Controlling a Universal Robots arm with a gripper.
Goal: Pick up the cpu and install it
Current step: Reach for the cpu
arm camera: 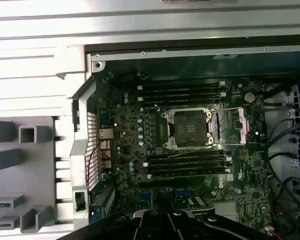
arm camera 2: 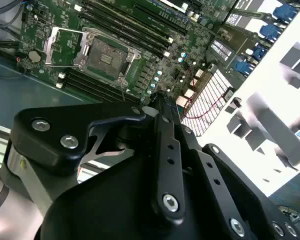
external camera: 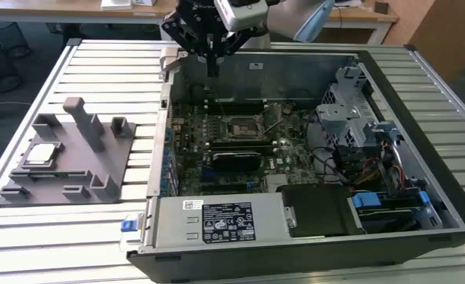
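hand (external camera: pixel 211 71): fingers closed together, gripping nothing, above rear edge of open computer case (external camera: pixel 296 71) | cpu (external camera: pixel 41 154): flat on grey fixture tray (external camera: pixel 98 177), exterior view's left, well apart from hand | socket (arm camera: pixel 189 128): lid open

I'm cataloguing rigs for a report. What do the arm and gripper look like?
The gripper is matt black: angular linkage plates with rounded corners, studded with silver screw heads, tapering to a slim tip, with faint pale lettering near its top. A white-and-grey block sits beside it, and the arm is a smooth, pale grey-blue tube.
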